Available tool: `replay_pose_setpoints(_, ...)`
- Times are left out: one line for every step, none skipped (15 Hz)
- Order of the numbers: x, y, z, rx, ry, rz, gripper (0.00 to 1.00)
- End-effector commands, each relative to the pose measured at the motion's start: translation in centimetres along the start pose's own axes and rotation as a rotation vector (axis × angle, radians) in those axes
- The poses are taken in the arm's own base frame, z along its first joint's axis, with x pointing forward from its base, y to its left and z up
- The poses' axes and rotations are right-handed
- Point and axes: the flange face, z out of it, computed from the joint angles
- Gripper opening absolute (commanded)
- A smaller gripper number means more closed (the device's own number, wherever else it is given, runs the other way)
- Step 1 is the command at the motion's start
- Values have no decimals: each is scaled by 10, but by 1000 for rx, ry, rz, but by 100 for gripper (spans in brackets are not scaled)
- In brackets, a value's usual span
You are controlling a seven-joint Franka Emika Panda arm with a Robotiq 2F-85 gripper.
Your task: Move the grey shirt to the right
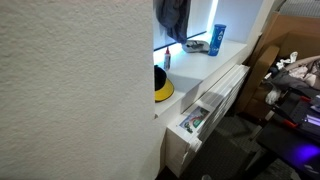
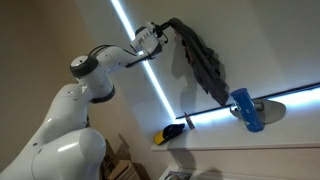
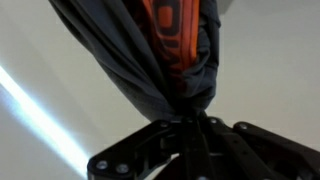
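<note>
The grey shirt [image 2: 203, 62] hangs in folds from my gripper [image 2: 162, 30] above a white shelf. In the wrist view the shirt [image 3: 130, 60] fills the top, dark grey with an orange print, and bunches into my jaws [image 3: 190, 122], which are shut on it. In an exterior view only the shirt's lower part [image 1: 172, 17] shows, hanging beside a white wall; the gripper is hidden there.
A blue bottle [image 2: 246, 108] stands on the white shelf [image 2: 290, 125], also seen in an exterior view [image 1: 216, 39]. A yellow and black object [image 2: 172, 130] lies on the shelf. A large white wall [image 1: 70, 90] blocks much of an exterior view. Cardboard boxes [image 1: 290, 45] stand behind.
</note>
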Motion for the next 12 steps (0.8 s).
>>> replay_pose_setpoints(15,53,-6,-125,72,12,1)
replay_pose_setpoints(19,69,-8,-163,93,16,1)
replay_pose_setpoints(21,87,-10,-198,109,18,1)
replay_pose_setpoints(24,106,-14,-234,121,21,1)
replay_pose_setpoints(26,126,-17,-266,129,20,1)
replay_pose_setpoints(27,146,-22,-296,136,20,1)
replay_pose_setpoints(27,167,-28,-322,140,18,1)
replay_pose_setpoints(28,189,-34,-347,141,17,1)
replay_pose_setpoints(32,208,-41,-361,147,20,1)
replay_pose_setpoints(31,230,-48,-373,140,25,1)
replay_pose_setpoints(30,252,-53,-382,132,26,1)
replay_pose_setpoints(28,272,-61,-387,123,27,1)
